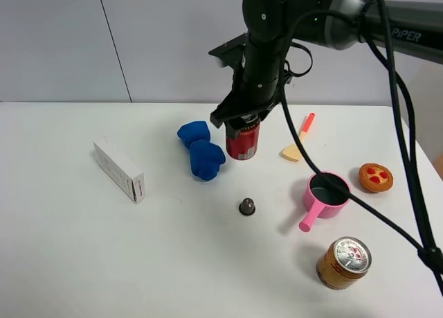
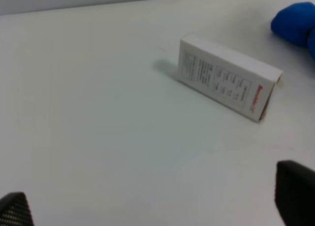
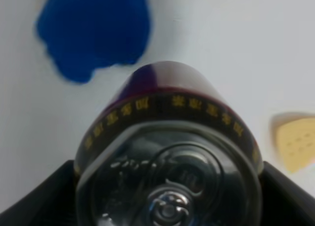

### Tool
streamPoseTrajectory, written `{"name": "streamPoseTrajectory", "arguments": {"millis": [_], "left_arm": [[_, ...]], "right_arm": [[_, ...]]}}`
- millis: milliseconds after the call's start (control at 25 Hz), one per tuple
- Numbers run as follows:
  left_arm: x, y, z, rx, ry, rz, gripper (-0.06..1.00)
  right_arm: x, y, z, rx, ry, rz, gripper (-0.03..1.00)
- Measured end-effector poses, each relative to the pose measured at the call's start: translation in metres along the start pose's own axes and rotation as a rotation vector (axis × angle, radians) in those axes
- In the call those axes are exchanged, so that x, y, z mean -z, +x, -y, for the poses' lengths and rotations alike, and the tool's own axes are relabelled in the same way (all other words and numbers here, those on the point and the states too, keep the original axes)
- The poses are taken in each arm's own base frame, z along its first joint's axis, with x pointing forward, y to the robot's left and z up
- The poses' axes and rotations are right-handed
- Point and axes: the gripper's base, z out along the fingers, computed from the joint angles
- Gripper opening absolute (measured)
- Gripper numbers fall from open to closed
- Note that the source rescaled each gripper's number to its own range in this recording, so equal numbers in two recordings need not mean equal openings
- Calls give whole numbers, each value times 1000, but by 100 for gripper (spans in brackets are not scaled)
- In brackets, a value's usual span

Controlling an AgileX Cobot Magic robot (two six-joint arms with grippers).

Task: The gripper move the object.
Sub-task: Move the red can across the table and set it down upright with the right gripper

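Note:
The slim red-and-black soda can (image 1: pixel 243 143) is held upright in the air over the table's middle back, just right of a blue toy. My right gripper (image 1: pixel 243 122) comes down from above and is shut on the can's upper part. In the right wrist view the can's silver top (image 3: pixel 167 186) fills the picture, with a black finger (image 3: pixel 44 191) pressed against each side. The can's base does not touch the table. My left gripper (image 2: pixel 155 199) is open and empty, over the table near a white box; it is out of the exterior view.
A white box (image 1: pixel 119 170) (image 2: pixel 226 78) lies at the left. The blue toy (image 1: pixel 201 150) (image 3: pixel 93 29) sits beside the can. A toy spatula (image 1: pixel 299 141), pink cup (image 1: pixel 327 195), small tart (image 1: pixel 376 177), orange-gold tin (image 1: pixel 344 263) and small dark cone (image 1: pixel 247 206) lie right and front.

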Motion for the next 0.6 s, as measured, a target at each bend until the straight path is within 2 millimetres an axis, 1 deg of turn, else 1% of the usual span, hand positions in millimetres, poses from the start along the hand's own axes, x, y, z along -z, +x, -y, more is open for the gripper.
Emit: {"name": "streamPoseTrajectory", "arguments": {"millis": [120,280,360,480,600], "left_arm": [[0,0,0,0,0,0,100],[0,0,0,0,0,0,100],[0,0,0,0,0,0,100],[0,0,0,0,0,0,100],[0,0,0,0,0,0,100]], "right_arm": [[-10,-1,18,-32,-2,15,0],[-40,-4,29,-24,-6,24,0],[-55,-6,31,-26,-10,35,0],[-74,-7,28,-37,-32,34,0],[-82,-9,26,-54,-53,42,0]]}}
